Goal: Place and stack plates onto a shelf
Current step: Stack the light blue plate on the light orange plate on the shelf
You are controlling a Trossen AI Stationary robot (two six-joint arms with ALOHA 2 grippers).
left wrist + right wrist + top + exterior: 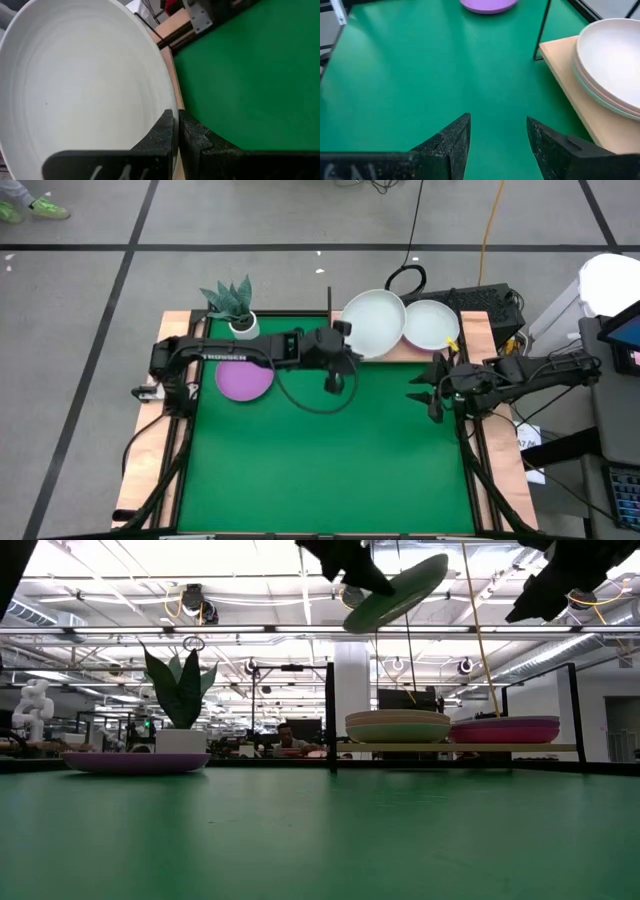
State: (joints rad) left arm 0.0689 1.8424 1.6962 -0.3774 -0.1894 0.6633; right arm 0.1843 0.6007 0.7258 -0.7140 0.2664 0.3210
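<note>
My left gripper (341, 358) is shut on a whitish, pale-green plate (373, 323) held high over the shelf's left end; in the low view the plate (396, 590) is tilted above the left stack (397, 726). The light-wood shelf (455, 748) with its black post (330, 710) also bears a right stack (431, 323) topped by a whitish plate. A purple plate (245, 379) lies flat on the green mat at the left. My right gripper (434, 387) is open and empty over the mat, near the shelf's right end. My left gripper pinches the plate's rim (173, 102) between its two fingers (164, 131), at the plate's near-left side. The fingers come from the table's left. The plate is lifted clear above the left stack and tilted, with its free edge higher.
A small white pot with a green plant (237, 308) stands at the mat's far left, beside the purple plate. Wooden strips (145, 440) edge the mat. Cables and a dark box (490, 302) lie behind the shelf. The mat's near half (330, 470) is bare green.
</note>
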